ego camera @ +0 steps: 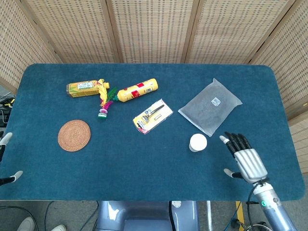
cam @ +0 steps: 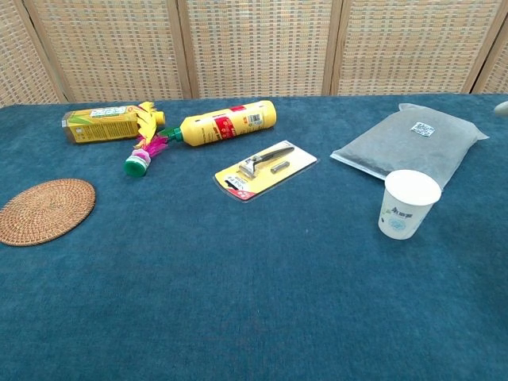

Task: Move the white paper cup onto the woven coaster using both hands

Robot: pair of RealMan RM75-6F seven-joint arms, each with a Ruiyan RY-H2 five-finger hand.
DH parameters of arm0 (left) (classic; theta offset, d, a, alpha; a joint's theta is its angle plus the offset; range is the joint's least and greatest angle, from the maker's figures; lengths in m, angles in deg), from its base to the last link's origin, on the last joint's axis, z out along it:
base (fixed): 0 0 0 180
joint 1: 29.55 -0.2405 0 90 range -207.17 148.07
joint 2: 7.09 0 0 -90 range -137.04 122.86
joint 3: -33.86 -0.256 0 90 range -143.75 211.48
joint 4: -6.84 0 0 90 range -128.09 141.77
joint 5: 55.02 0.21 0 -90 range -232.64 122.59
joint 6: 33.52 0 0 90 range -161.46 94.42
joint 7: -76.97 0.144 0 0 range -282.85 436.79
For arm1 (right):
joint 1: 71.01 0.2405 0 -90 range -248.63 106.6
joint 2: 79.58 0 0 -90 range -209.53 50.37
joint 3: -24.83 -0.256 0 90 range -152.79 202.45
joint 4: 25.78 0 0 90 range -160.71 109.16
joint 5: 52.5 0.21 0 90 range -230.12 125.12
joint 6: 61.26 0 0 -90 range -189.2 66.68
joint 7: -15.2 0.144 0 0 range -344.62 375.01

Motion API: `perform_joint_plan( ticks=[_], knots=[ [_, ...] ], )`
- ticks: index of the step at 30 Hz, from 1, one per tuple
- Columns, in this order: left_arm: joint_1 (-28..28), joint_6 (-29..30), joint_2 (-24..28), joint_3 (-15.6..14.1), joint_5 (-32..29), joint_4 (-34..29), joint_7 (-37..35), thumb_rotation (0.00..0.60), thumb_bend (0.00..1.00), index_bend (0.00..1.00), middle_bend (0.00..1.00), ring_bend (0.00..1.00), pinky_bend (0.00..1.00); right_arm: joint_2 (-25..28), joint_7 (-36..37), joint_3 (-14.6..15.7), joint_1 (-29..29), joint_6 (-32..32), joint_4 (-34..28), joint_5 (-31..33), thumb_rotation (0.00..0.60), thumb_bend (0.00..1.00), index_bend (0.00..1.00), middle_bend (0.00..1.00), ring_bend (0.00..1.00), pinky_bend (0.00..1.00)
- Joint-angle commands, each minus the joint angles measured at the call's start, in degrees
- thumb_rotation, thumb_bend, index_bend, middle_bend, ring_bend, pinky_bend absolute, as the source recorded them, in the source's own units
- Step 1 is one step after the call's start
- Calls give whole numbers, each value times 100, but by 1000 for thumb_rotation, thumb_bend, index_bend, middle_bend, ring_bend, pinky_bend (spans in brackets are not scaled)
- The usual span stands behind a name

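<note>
My right hand (ego camera: 245, 161) hovers flat, fingers spread and holding nothing, just right of the white paper cup (ego camera: 198, 142), not touching. Cup stands upright on the desk (ego camera: 144, 163), well right of the woven coaster (ego camera: 74, 135). Left hand (ego camera: 6, 159) barely visible, open and empty.

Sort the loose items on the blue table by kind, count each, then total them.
Yellow bottles: 2
Feather shuttlecock: 1
Woven coaster: 1
Packaged razor: 1
Grey sealed pouch: 1
White paper cup: 1
Total: 7
</note>
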Motion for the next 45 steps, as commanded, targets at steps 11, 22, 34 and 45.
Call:
perform_joint_plan(
  ticks=[11, 22, 34, 45],
  knots=[
    [200, -303, -175, 82, -400, 52, 376, 600, 0, 0, 0, 0, 0, -561, 731, -328, 1331, 1582, 1097, 506, 600, 0, 108, 82, 2, 62],
    [253, -361, -225, 69, -474, 63, 472, 600, 0, 0, 0, 0, 0, -1075, 585, -418, 1805, 2169, 1564, 1187, 600, 0, 208, 177, 116, 210],
    [282, -408, -187, 77, -528, 81, 375, 600, 0, 0, 0, 0, 0, -1421, 680, -446, 1970, 1892, 1723, 1090, 600, 130, 369, 420, 388, 539],
    [328, -534, -121, 62, -543, 87, 202, 600, 0, 0, 0, 0, 0, -1563, 403, -1064, 2849, 2497, 1058, 1681, 600, 129, 373, 423, 388, 539]
  ],
)
